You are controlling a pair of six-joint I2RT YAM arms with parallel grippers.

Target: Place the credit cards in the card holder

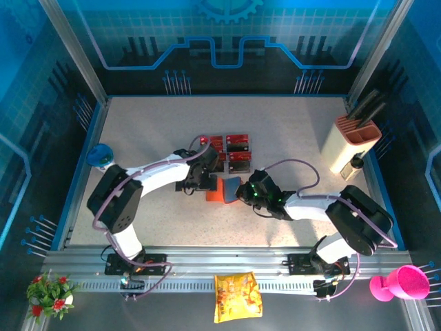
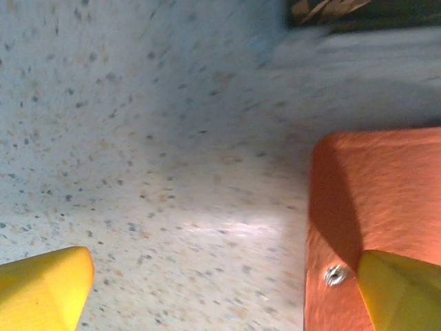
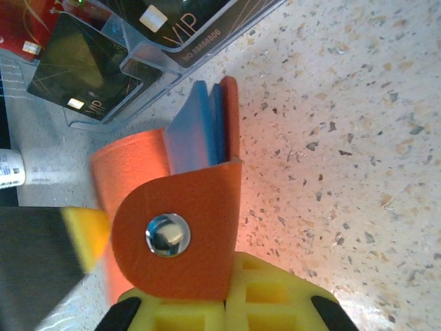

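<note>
The orange card holder [image 1: 215, 195] lies at the table's middle, its grey-blue pockets [image 3: 196, 134] fanned open. My right gripper [image 3: 227, 289] is shut on its rounded snap tab [image 3: 207, 227], coming in from the right [image 1: 244, 193]. My left gripper [image 2: 224, 293] stands open just left of the holder [image 1: 204, 183]; one yellow fingertip [image 2: 403, 293] hangs over the orange flap [image 2: 386, 200] and the other [image 2: 41, 289] over bare table. The credit cards [image 1: 238, 145], red and black, stand in clear racks [image 3: 148, 58] just behind the holder.
A knife block [image 1: 355, 141] and a small bottle [image 1: 355, 165] stand at the back right. A blue cup [image 1: 101, 155] sits at the left edge. On the near rail lie a yellow snack bag [image 1: 238, 296], a pink cup [image 1: 403, 283] and flowers [image 1: 49, 293].
</note>
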